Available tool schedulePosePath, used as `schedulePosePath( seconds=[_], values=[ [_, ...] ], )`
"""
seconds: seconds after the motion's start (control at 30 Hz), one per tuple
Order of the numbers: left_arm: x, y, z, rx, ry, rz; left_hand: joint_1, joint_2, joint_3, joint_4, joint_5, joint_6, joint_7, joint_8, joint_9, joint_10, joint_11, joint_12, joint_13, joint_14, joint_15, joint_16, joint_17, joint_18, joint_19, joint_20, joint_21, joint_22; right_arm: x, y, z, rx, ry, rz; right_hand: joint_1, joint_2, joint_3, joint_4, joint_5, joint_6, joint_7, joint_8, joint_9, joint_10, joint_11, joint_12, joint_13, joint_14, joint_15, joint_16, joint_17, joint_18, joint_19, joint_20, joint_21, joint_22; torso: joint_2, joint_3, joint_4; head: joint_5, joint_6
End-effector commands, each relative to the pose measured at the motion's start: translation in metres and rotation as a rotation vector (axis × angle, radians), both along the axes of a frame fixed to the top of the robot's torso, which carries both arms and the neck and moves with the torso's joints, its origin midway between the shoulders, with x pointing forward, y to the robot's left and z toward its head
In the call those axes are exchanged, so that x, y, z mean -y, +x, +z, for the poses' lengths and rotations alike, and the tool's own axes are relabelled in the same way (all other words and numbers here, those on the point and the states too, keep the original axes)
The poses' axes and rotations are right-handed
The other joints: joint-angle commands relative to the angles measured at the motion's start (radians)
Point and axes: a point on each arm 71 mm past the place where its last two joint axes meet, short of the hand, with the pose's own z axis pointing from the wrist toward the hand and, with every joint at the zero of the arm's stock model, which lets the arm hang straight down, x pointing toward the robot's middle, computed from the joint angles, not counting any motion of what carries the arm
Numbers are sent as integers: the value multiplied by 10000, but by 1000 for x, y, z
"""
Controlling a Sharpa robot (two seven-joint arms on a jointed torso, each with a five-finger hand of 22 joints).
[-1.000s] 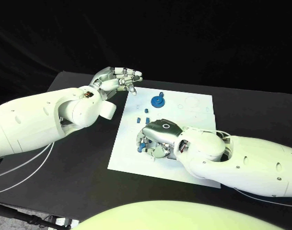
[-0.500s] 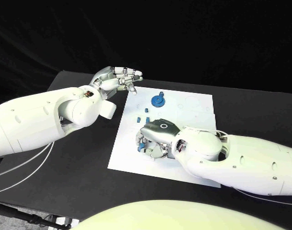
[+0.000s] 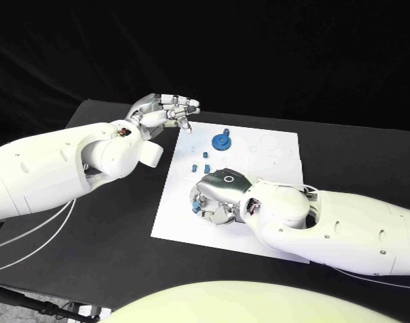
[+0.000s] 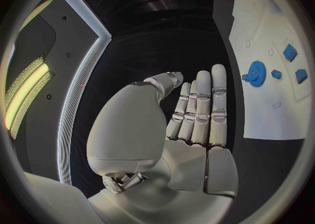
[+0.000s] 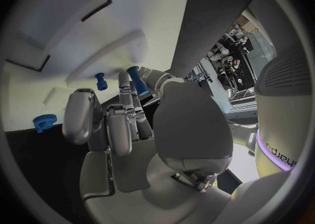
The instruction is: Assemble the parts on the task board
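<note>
The white task board (image 3: 268,161) lies in the middle of the black table. A blue gear (image 3: 222,141) stands on its far part, with small blue parts (image 3: 201,163) just nearer. My right hand (image 3: 222,195) is low over the board's near left area, fingers curled down. In the right wrist view its thumb and a finger pinch a short blue peg (image 5: 136,81); another blue peg (image 5: 100,81) and the gear (image 5: 44,123) sit on the board (image 5: 52,35). My left hand (image 3: 167,108) hovers off the board's far left corner, holding nothing; its fingers (image 4: 200,108) are straight and together.
The left wrist view shows the gear (image 4: 254,73) and small blue blocks (image 4: 289,52) on the board (image 4: 262,108). Black table (image 3: 117,222) lies bare to the left of the board and beyond its far right side.
My right hand has barely moved over the board's near left area. The left hand has stayed where it was.
</note>
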Motion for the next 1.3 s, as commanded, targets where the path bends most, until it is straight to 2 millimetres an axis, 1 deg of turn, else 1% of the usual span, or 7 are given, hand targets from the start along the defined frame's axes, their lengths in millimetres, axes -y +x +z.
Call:
schedulePosePath(
  seconds=[0.03,0.53,0.87,0.97,1.03,1.1,1.3],
  values=[
    [2,-1,1,34,-74,-201,22,72,24,-68,8,71,-19,42,-5,-38,0,33,-12,-66,-21,-52,-13,145,-57,-16,35,13,0,-1,1,253,-47,-23,-89,-82,-124,12,36,-211,-24,-119,-34,-11,-80,-47,39,682,-29,16,777,-28,23,32,5,1149,-1,1,6,-8,8],
    [1,-1,1,23,-60,-187,21,70,28,-79,8,70,-20,48,-6,-55,2,33,-19,-71,-20,-53,-22,145,-64,-15,41,19,13,-8,21,1123,1998,-368,-257,-242,-836,160,-19,-1214,-185,-665,-188,-17,-194,1,291,715,-128,85,919,-53,97,-67,82,1219,-17,-12,-5,-77,87],
    [0,-1,0,6,-45,-187,21,70,28,-79,8,70,-20,48,-6,-55,2,33,-19,-71,-20,-53,-22,145,-64,-15,41,19,65,10,50,128,3752,-1763,54,-19,-924,141,17,177,8,45,99,1151,-216,893,933,706,-132,71,867,-38,85,-66,-33,1218,-71,-16,-46,-406,255],
    [-1,-1,-2,-27,-24,-198,14,67,26,-82,6,68,-19,52,-7,-62,3,35,-23,-74,-19,-53,-27,143,-70,-14,44,22,102,21,53,-1295,3507,-2901,-355,66,-1703,455,414,362,-398,580,411,1595,-597,4668,4458,760,-397,161,1031,-100,249,-364,352,1414,-130,-28,-95,-606,265],
    [-2,-2,-2,-42,-10,-193,14,67,26,-82,6,68,-19,52,-7,-62,3,35,-23,-74,-19,-53,-27,143,-70,-14,44,22,119,23,53,-1822,3366,-3385,-355,242,-2146,672,432,-39,-332,1103,877,1389,-688,10307,10116,822,-347,288,1295,-197,376,-312,650,1577,-149,-34,-132,-716,275],
    [-2,-2,-3,-51,1,-189,14,67,26,-82,6,68,-19,52,-7,-62,3,35,-23,-74,-19,-53,-27,143,-70,-14,44,22,138,22,52,-2211,3238,-3906,-560,386,-2438,997,380,-121,-307,1566,1217,2300,-473,12534,12382,861,-397,381,1540,-241,511,-289,1026,1734,-164,-39,-165,-855,284],
    [-4,-5,-4,-50,-7,-210,1,68,23,-79,3,71,-21,58,-7,-60,4,42,-25,-76,-16,-52,-31,142,-76,-11,45,25,179,8,47,-2600,2896,-5168,-709,450,-2857,1387,373,-312,-355,2041,1629,3176,-509,14019,13930,894,-396,450,1711,-462,903,-326,2248,2160,-196,-48,-296,-1152,303]
  ],
)
